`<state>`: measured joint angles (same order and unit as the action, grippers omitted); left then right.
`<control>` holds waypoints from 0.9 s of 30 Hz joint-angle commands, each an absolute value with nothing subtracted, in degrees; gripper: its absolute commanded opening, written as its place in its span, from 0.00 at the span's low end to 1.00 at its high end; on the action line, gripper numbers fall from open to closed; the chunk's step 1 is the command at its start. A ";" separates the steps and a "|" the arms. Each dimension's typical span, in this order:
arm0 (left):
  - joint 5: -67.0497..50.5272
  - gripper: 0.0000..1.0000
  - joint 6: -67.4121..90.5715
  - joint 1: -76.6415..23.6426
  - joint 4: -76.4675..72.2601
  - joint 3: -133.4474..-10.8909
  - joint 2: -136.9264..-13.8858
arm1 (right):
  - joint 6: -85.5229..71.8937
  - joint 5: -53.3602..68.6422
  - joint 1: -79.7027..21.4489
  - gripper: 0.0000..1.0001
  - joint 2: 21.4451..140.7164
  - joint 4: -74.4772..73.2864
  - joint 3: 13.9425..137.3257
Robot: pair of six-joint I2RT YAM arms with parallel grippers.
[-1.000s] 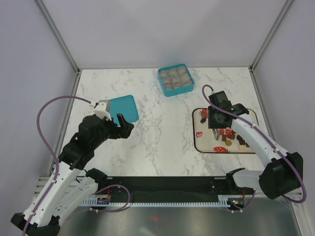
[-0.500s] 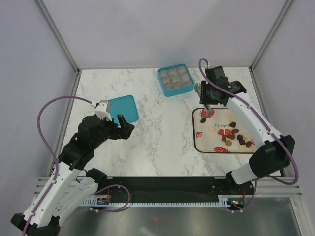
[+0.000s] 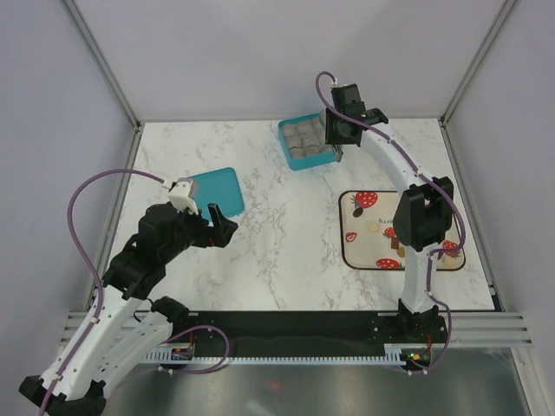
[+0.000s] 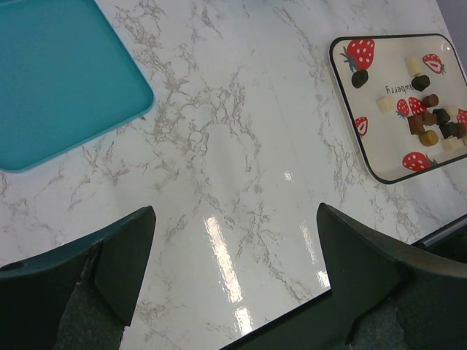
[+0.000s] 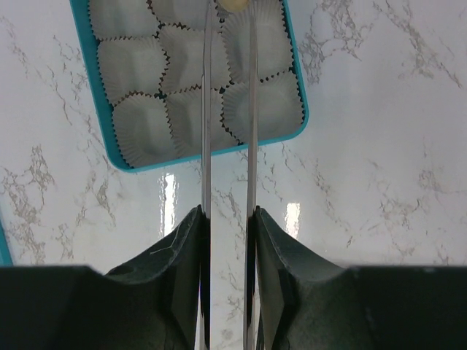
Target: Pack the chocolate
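Observation:
The chocolate, several tiny brown, tan and whitish candies (image 4: pixel 427 120), lies on a strawberry-print tray (image 3: pixel 351 251); in the top view the right arm hides most of it. My right gripper (image 3: pixel 336 146) hangs over the near right part of the teal box (image 3: pixel 295 160) with paper-lined compartments. Its thin fingers are shut on one whitish candy (image 5: pixel 233 4) at their tips, above a cup in the box (image 5: pixel 124 157). My left gripper (image 3: pixel 222 222) is open and empty above the bare table (image 4: pixel 235 219), next to the teal lid (image 3: pixel 217 189).
The teal lid (image 4: pixel 58 80) lies flat at the left. The tray's dark rim (image 4: pixel 343 95) is at the right in the left wrist view. The table's front edge (image 4: pixel 292 310) runs well in front of the left fingers. Grey walls and frame posts ring the table.
My right arm has risen from the tray and swung back and left to the teal box, carrying a candy. The left arm has not moved.

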<state>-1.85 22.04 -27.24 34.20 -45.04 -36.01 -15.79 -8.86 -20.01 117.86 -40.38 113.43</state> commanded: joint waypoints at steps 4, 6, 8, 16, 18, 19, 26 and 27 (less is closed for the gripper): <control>-2.20 0.99 19.69 -27.25 33.75 -45.97 -35.60 | -14.50 -9.49 -19.86 0.31 121.63 -34.19 118.30; -2.02 0.99 19.69 -27.25 33.75 -45.97 -35.60 | -14.33 -10.37 -19.86 0.32 123.04 -34.19 118.74; -2.02 0.99 19.69 -27.25 33.84 -45.97 -35.51 | -14.15 -10.90 -19.86 0.33 123.75 -33.84 118.92; -1.76 0.99 19.78 -27.25 33.93 -45.97 -35.51 | -13.62 -12.13 -19.86 0.35 126.65 -31.73 119.88; -1.76 0.99 19.78 -27.25 33.84 -45.97 -35.51 | -13.53 -12.13 -19.86 0.35 127.44 -31.29 120.15; -1.76 0.99 19.86 -27.25 33.92 -45.97 -35.51 | -13.36 -12.22 -19.78 0.36 127.79 -31.12 120.32; -1.41 0.99 19.86 -27.25 33.93 -45.88 -35.60 | -12.75 -12.74 -19.86 0.40 129.99 -31.11 121.90; -1.49 0.99 19.86 -27.25 34.01 -45.88 -35.60 | -12.66 -13.01 -19.86 0.41 130.16 -31.11 122.08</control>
<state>-1.78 21.96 -27.24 34.22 -45.04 -35.94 -13.67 -11.53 -20.01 129.60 -33.76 118.74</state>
